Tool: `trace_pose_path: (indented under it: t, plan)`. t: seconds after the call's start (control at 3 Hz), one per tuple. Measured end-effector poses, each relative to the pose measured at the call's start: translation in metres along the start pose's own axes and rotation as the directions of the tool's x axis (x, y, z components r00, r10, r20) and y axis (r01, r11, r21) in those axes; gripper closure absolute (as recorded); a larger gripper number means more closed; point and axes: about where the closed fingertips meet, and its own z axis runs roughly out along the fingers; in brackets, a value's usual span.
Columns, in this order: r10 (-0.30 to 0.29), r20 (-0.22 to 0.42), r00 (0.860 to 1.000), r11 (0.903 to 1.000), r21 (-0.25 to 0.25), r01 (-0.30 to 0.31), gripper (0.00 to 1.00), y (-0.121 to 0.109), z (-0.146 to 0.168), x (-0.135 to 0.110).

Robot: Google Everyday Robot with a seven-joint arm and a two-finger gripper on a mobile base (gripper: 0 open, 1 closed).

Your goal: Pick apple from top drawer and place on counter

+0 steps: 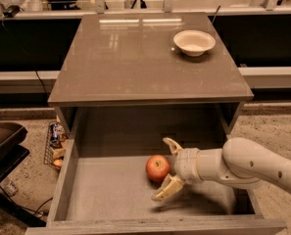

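Grey walls enclose the top drawer [66, 180], which is seen open across the lower half of the frame. At lower centre, the apple [155, 166] is seated on the drawer floor. The gripper [162, 170] is placed around it from the right, its fingers [168, 188] spread, one behind the fruit and one in front, not yet clenched. Before closure, the fingers should be centred on the apple's widest part; the lift should then be kept clear of the counter [135, 58] edge above. A white bowl [194, 42] is set at upper right. No writing can be read reliably.
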Motion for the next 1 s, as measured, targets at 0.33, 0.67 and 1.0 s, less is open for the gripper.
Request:
trace_pose_path:
  t: [0.33, 0.67, 1.0]
  plan:
    - [-0.025, -0.014, 1.0, 0.9996, 0.013, 0.025, 0.18, -0.0036, 0.0038, 0.0073]
    - [-0.026, 0.003, 1.0, 0.9995, 0.016, 0.026, 0.4, -0.0012, 0.009, 0.0104]
    - [-0.028, 0.005, 1.0, 0.9995, 0.012, 0.028, 0.72, -0.0001, 0.0106, 0.0094]
